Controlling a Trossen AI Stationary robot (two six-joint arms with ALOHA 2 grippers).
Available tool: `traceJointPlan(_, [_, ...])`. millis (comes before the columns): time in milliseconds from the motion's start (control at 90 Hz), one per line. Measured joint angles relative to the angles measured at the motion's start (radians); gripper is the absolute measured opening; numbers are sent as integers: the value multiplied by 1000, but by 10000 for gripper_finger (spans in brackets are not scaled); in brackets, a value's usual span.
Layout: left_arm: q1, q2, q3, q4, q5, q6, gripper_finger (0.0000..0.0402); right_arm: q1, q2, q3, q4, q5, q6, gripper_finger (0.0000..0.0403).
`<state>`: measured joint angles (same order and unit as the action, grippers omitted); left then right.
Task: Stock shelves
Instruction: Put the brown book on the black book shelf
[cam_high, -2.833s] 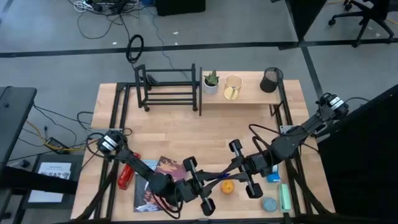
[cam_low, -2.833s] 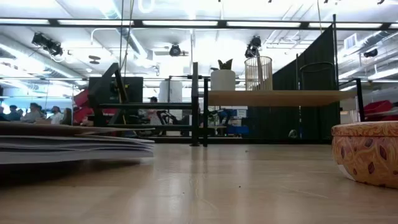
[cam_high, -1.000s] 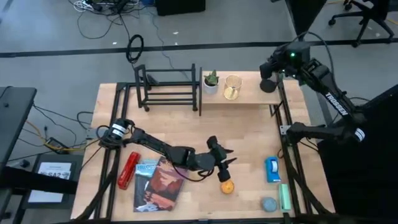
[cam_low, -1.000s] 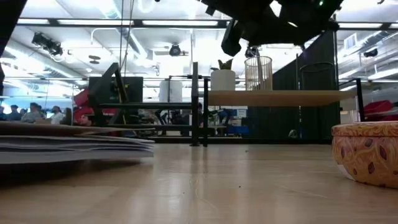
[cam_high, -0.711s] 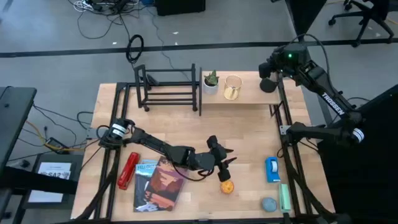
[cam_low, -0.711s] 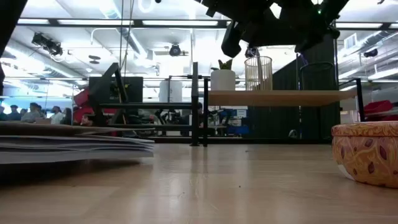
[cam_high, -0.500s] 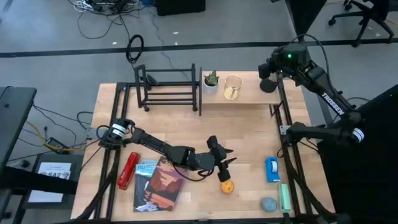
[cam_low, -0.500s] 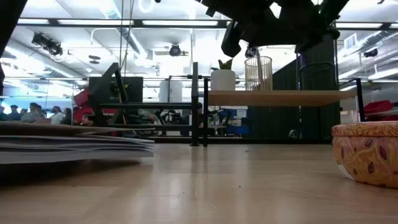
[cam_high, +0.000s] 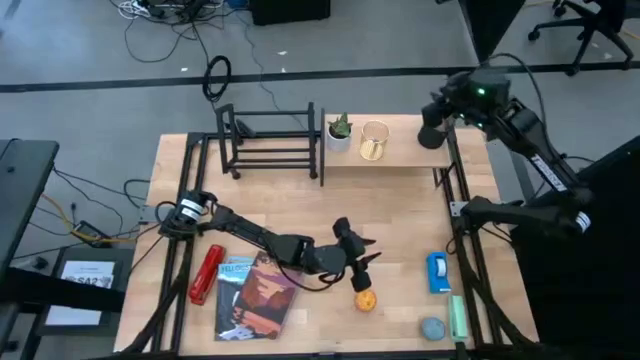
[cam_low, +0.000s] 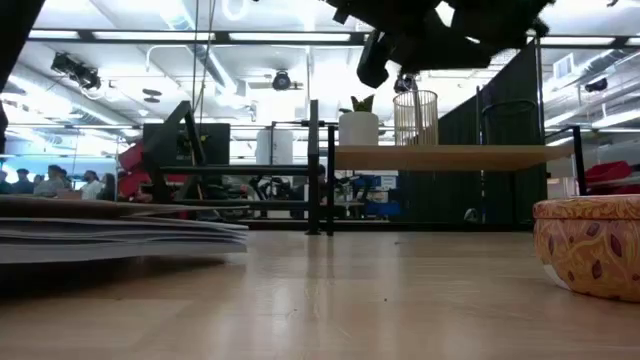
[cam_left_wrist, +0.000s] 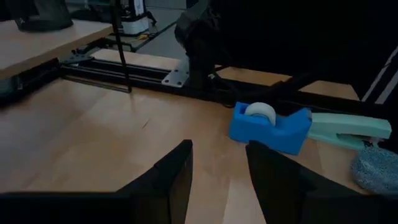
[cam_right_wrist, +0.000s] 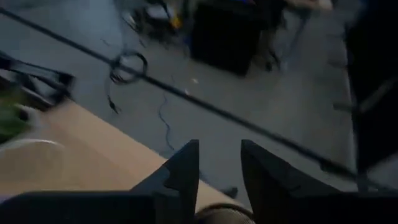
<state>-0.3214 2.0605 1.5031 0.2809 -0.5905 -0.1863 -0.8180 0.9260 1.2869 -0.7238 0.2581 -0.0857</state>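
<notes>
Pale wooden plank shelf is set at the table's twelve o'clock edge, with the black bar rack just beside it toward nine o'clock; both are judged rigid; the mesh cup looks light, best taken by its rim; the right gripper hovers there, jaws parted, empty; the left gripper, likewise parted, is seen near the orange pot at six o'clock.

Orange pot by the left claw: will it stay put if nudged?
Probably, if the nudge is light. The pot looks round but sits flat on bare table, so it may slide but is unlikely to roll. The left claw is open beside it; a one-sided touch could push it away.
</notes>
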Motion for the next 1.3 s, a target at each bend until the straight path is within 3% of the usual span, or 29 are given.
traceJointPlan(111, [0, 0, 57, -124, -90, 26, 133, 138, -54, 25, 12, -20, -19, 89])
traceJointPlan(200, [0, 0, 143, -347, -159, 15, 133, 277, -86, 25, 7, -63, -13, 89])
traceJointPlan(389, [1, 0, 394, -848, -143, -101, 133, 598, -95, -23, 41, -97, 39, 89])
traceJointPlan(500, [-5, 0, 539, -1082, -35, -210, 133, 775, -74, -83, 112, -97, 41, 89])
traceJointPlan(633, [-23, -1, 670, -1318, 201, -397, 133, 971, -23, -176, 265, -97, 41, 89])
traceJointPlan(744, [-64, -1, 707, -1508, 396, -564, 133, 1103, 50, -253, 409, -99, 40, 89])
traceJointPlan(956, [-217, 0, 704, -1833, 621, -948, 133, 1226, 272, -329, 592, -170, 87, 89])
traceJointPlan(1200, [-391, -10, 702, -1853, 543, -1262, 133, 1257, 583, -324, 876, -362, 224, 89])
traceJointPlan(1300, [-447, -28, 655, -1848, 516, -1370, 133, 1263, 699, -283, 913, -402, 239, 89])
